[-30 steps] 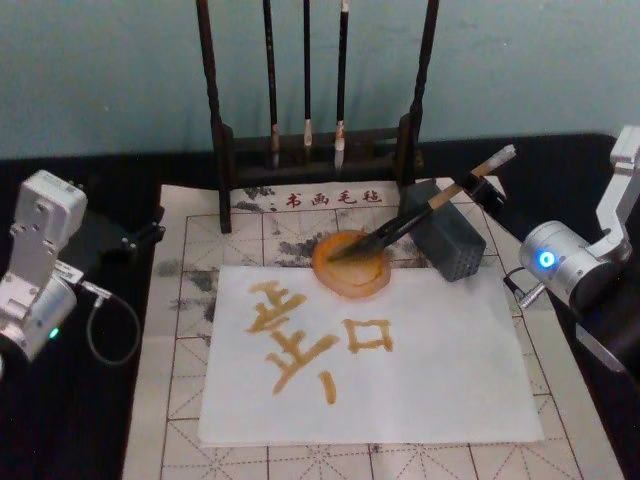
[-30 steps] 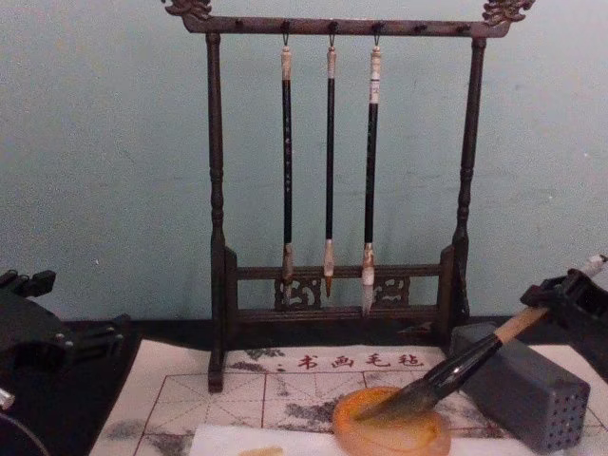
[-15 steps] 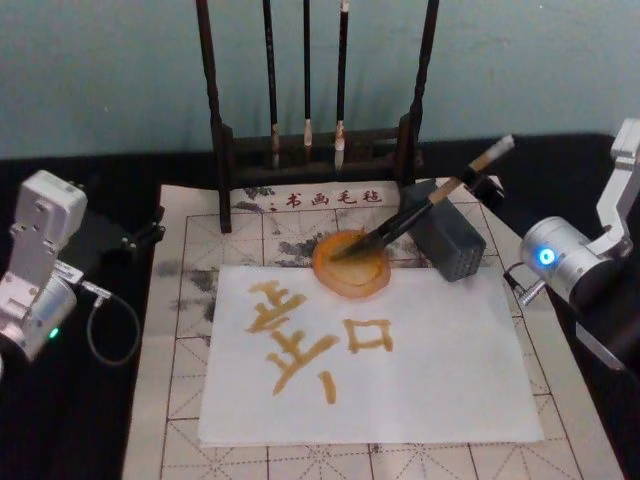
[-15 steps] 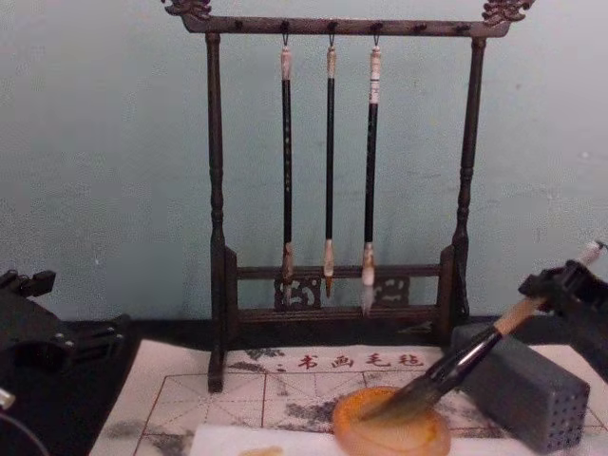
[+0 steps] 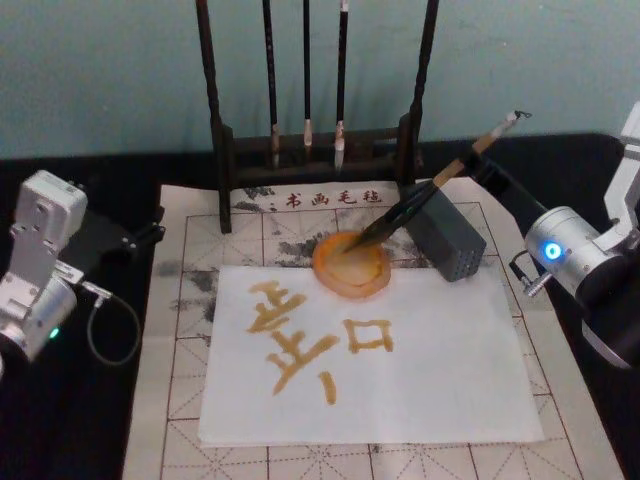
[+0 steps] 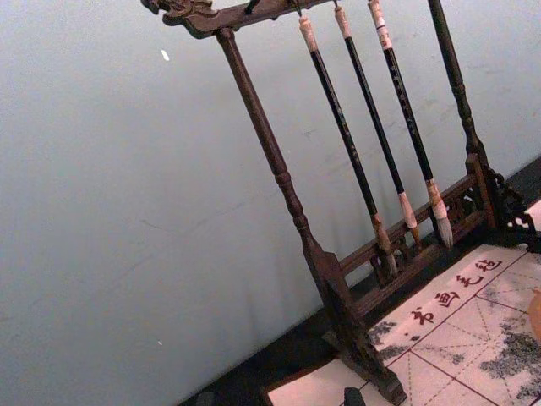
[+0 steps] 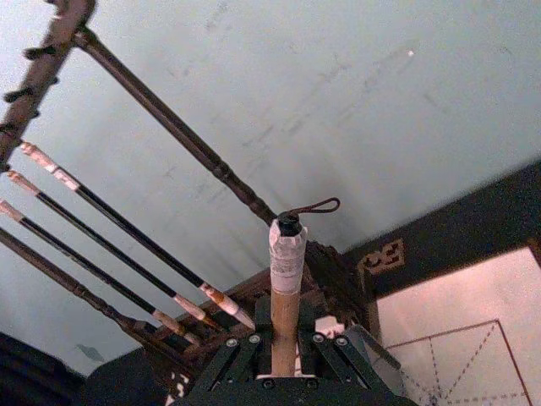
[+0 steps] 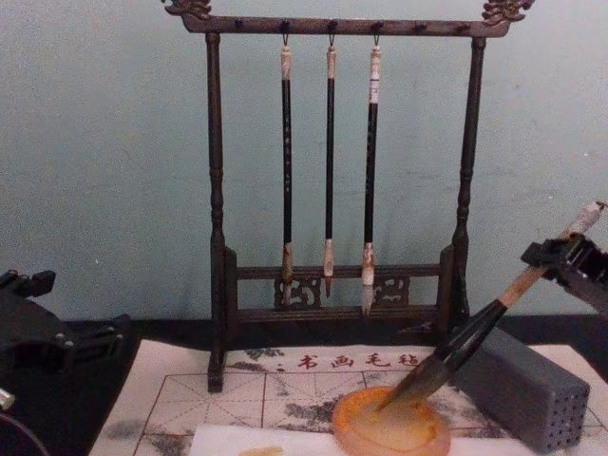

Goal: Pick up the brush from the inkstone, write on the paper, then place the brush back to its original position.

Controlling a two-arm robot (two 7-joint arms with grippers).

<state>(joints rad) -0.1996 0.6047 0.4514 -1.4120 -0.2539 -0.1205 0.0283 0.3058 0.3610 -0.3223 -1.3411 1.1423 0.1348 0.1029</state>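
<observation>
Brush (image 5: 415, 200): tuft in inkstone (image 5: 350, 268); right pincer (image 5: 478, 160) clamped on upper handle. Paper (image 5: 440, 370) already inscribed. Likely step: lift brush from inkstone, then write on paper. Left arm (image 5: 40, 265) parked at desk (image 5: 80, 430) left.

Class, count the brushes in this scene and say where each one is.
4. Three thin brushes hang side by side on the wooden rack. The thick brush is held in the right gripper, its tip over the orange dish. None looks hidden.
</observation>
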